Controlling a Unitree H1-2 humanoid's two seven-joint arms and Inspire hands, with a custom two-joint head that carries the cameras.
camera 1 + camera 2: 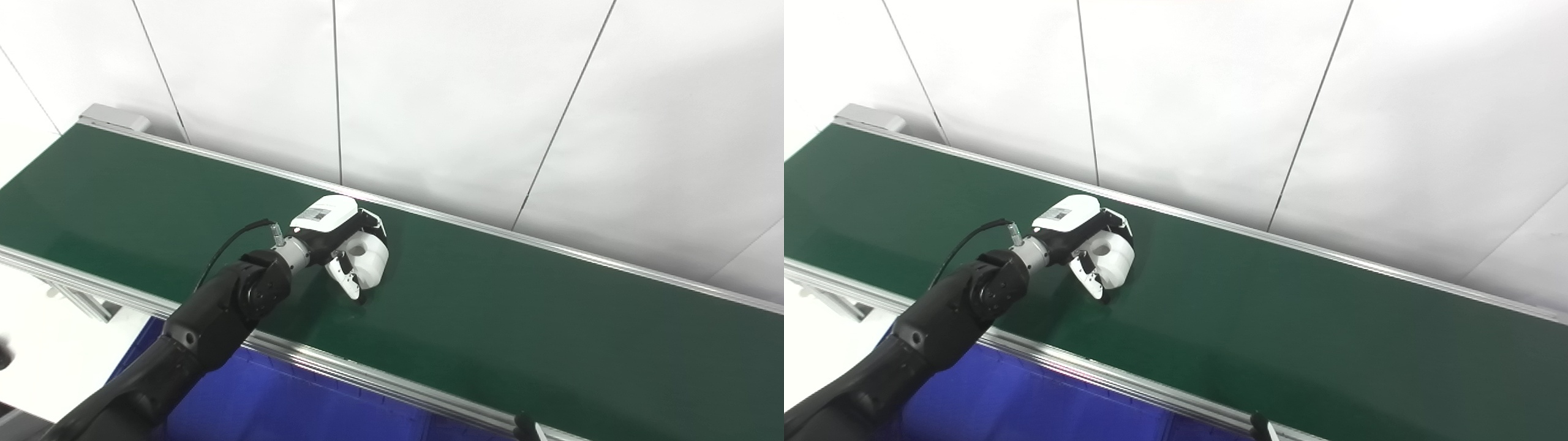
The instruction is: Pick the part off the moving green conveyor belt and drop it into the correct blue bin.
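Observation:
A white round part (369, 257) with a hole in its top sits on the green conveyor belt (520, 318). My left hand (343, 242) reaches over the belt from the lower left. Its fingers and thumb (348, 278) are wrapped around the part, with the thumb on the near side. The same grasp shows in the right eye view (1108, 254). Only a dark tip of my right hand (528, 427) shows at the bottom edge, over the belt's near rail.
A blue bin (275, 404) lies below the belt's near metal rail (367, 376). White wall panels stand behind the far rail. The belt's end housing (113, 116) is at the upper left.

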